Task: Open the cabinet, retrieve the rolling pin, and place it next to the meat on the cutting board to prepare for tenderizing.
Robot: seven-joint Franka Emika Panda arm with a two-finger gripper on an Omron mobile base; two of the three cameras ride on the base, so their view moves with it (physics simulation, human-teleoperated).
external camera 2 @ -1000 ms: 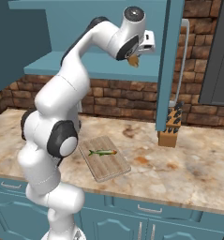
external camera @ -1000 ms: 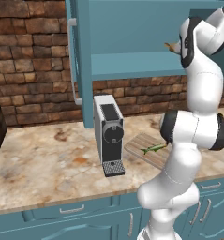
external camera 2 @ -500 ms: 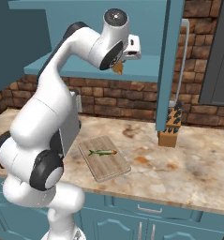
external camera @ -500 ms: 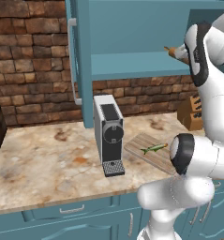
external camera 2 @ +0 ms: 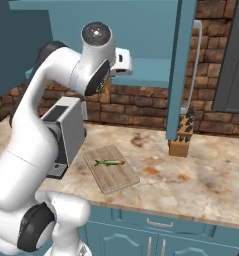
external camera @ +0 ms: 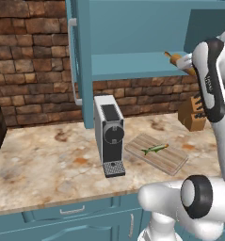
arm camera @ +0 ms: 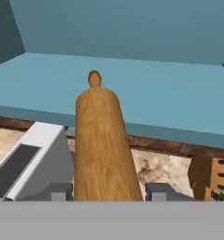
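White arm (external camera 2: pixel 36 130), dark joints (glossy)

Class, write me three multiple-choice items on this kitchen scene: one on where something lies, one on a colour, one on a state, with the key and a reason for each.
1. Where does the meat lie?
A. on the cutting board
B. on the cabinet shelf
C. on top of the coffee machine

2. What colour is the cabinet?
A. white
B. teal-blue
C. red

3. What is the state of the rolling pin?
A. lying on the counter
B. held in the tool, out in front of the shelf
C. standing in the knife block

Key: 1 A, the meat rests on the board's planks. 2 B, doors and shelf are teal-blue. 3 B, the hand view shows the pin between the fingertips.
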